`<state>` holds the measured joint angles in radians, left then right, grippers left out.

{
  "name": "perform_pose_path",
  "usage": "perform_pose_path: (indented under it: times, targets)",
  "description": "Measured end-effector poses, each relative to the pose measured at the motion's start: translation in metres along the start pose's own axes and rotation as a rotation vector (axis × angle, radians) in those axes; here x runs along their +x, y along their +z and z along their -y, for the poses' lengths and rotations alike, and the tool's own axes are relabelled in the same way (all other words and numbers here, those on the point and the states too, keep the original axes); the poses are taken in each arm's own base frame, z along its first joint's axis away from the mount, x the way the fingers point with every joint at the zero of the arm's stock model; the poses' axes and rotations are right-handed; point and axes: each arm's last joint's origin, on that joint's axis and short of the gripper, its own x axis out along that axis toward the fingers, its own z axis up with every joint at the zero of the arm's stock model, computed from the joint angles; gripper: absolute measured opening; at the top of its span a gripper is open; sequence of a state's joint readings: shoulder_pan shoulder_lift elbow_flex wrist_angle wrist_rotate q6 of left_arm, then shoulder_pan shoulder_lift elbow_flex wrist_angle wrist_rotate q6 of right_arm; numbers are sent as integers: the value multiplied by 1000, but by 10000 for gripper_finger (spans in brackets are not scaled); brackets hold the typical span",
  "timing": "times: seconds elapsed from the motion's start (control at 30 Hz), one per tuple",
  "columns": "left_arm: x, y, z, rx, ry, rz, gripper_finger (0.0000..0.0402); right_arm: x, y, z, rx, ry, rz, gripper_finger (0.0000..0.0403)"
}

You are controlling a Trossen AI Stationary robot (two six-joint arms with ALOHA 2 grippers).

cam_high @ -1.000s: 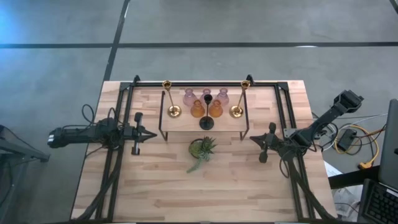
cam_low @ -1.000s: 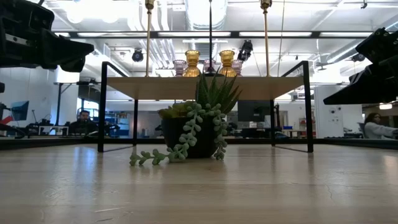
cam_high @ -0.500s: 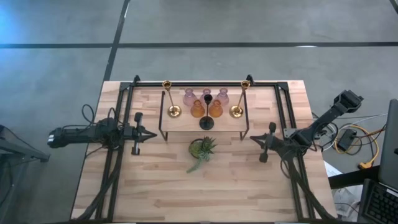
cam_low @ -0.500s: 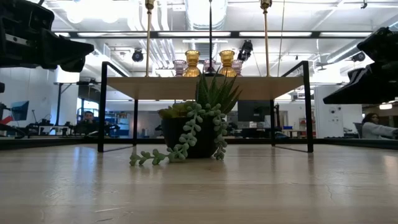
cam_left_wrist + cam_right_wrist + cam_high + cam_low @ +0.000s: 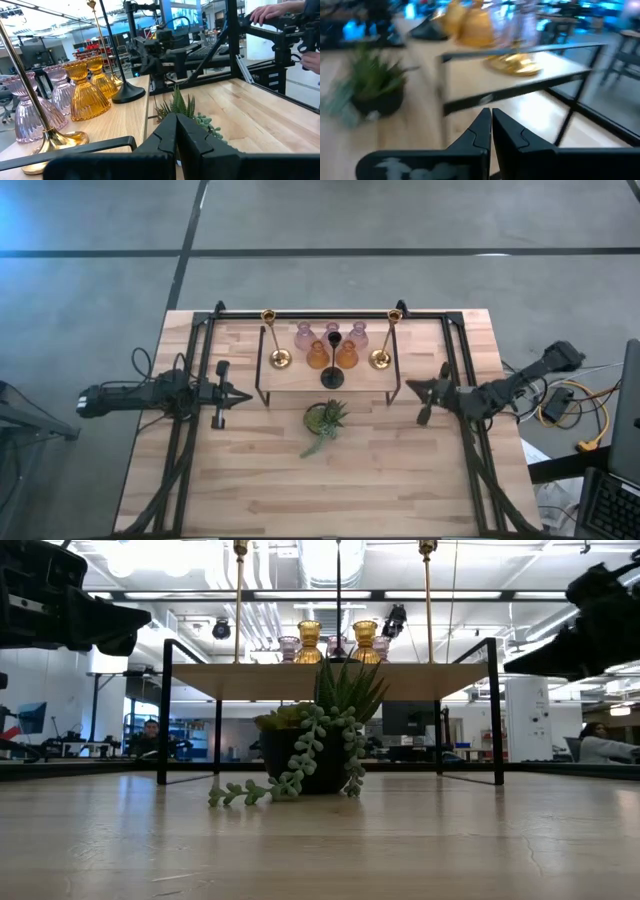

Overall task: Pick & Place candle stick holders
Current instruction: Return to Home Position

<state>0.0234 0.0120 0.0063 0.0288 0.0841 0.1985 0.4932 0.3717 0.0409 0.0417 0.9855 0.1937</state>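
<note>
Right hand (image 5: 410, 387), pressed together like the waiting left hand (image 5: 244, 394), should back off wide of the shelf (image 5: 295, 380) frame.

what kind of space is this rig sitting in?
Probably an open-plan robotics lab or workshop, not a home. Exposed ceiling ducts run overhead, a seated person works at a desk in the background, and the floor is bare concrete floor with taped lines.

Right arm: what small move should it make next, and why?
Probably draw the right gripper back from the shelf toward its edge of the table. Its fingers are shut on nothing, all eight candle stick holders stand on the shelf, and the left gripper sits parked clear on the opposite side.
</note>
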Motion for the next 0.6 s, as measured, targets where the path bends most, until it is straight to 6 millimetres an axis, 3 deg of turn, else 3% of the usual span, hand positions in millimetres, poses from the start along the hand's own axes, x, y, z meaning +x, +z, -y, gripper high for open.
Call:
perform_pose_path:
  times: [0.1, 0.23, 0.4, 0.6]
  targets:
    - [0, 0, 0, 0, 0, 0, 12, 6, 2, 10, 92, -35, 14, 8]
    - [0, 0, 0, 0, 0, 0, 12, 13, 1, 17, 152, 107, 8, 8]
    - [0, 0, 0, 0, 0, 0, 12, 15, 7, 25, 69, 250, 66, 8]
    - [0, 0, 0, 0, 0, 0, 12, 10, 14, 31, 29, 233, 161, 8]
